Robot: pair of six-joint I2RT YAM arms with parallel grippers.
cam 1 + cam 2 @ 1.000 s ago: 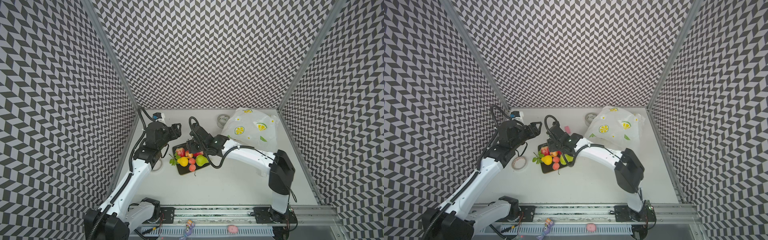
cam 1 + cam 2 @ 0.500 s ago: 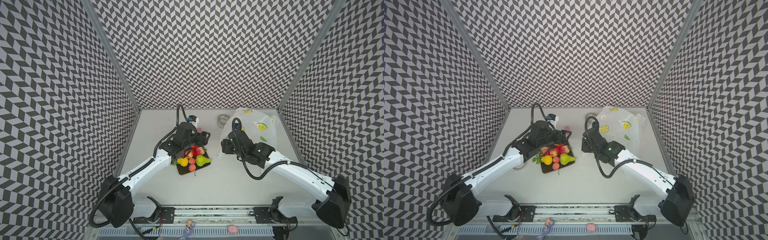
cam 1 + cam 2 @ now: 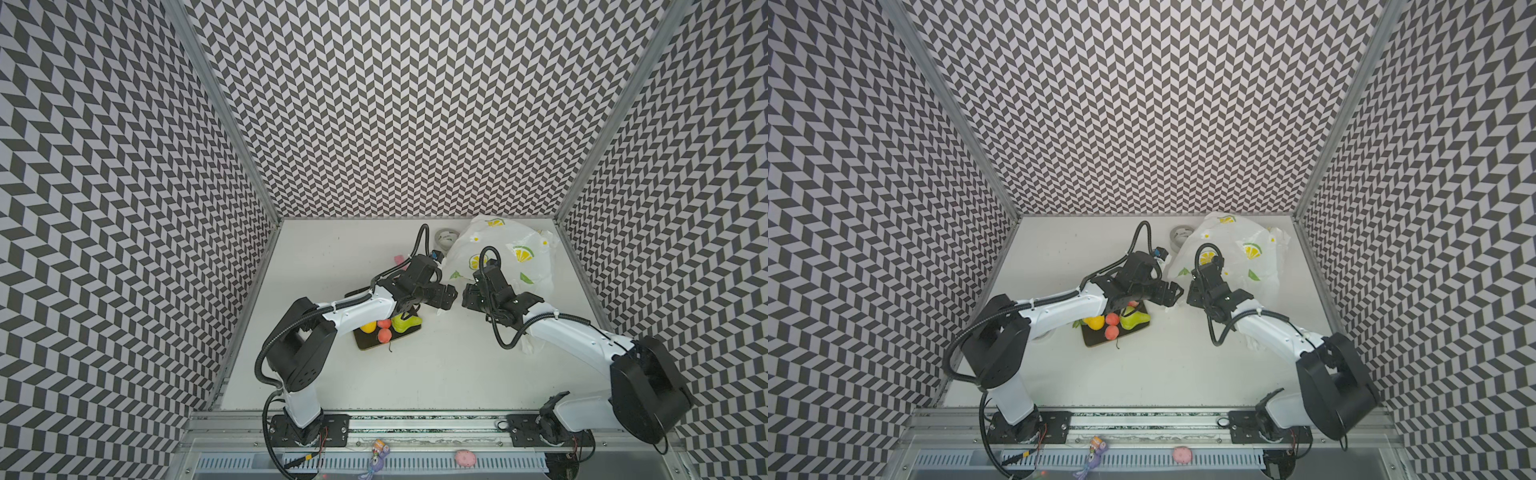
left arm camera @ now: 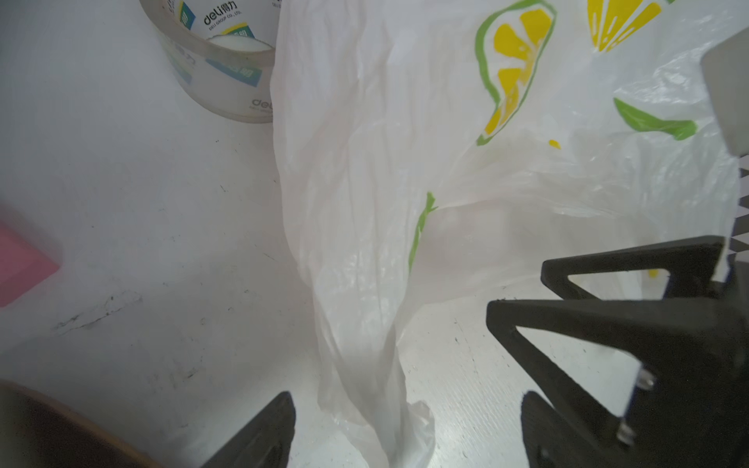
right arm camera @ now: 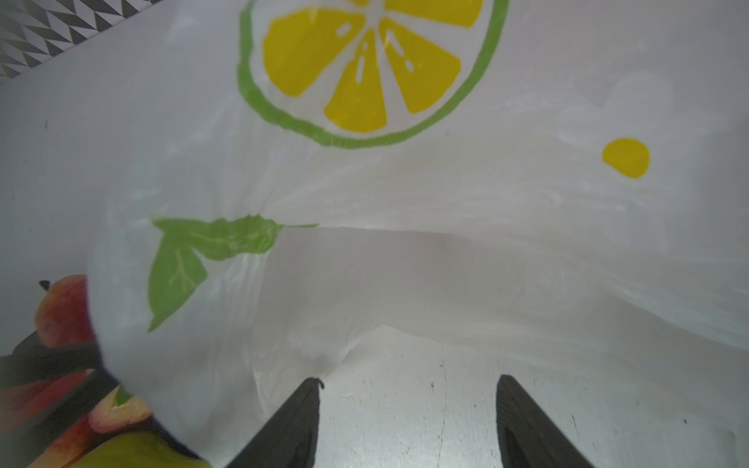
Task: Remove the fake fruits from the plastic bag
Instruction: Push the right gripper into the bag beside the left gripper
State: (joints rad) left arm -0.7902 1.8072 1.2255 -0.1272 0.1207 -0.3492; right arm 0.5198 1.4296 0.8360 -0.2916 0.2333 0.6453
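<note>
Left wrist view: left pincer (image 4: 405,423) is gaping wide astride the twisted handle (image 4: 364,356) of the thin white lemon-printed plastic bag (image 4: 446,162), seemingly poised to grasp it — right wrist view: right pincer (image 5: 405,405) likewise open, glossy toy fruits (image 3: 384,334) lying on a dark tray (image 3: 368,344).

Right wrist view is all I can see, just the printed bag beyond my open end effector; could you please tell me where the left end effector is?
Observer: The left end effector is open, straddling the twisted handle of the plastic bag without gripping it.
Operator: Thanks. Does anything sit behind the bag?
Observer: A clear tape roll stands beside it, near the back wall.
Operator: And the fake fruits?
Observer: The fake fruits in sight lie on a dark tray, partly hidden beneath the left arm.
</note>
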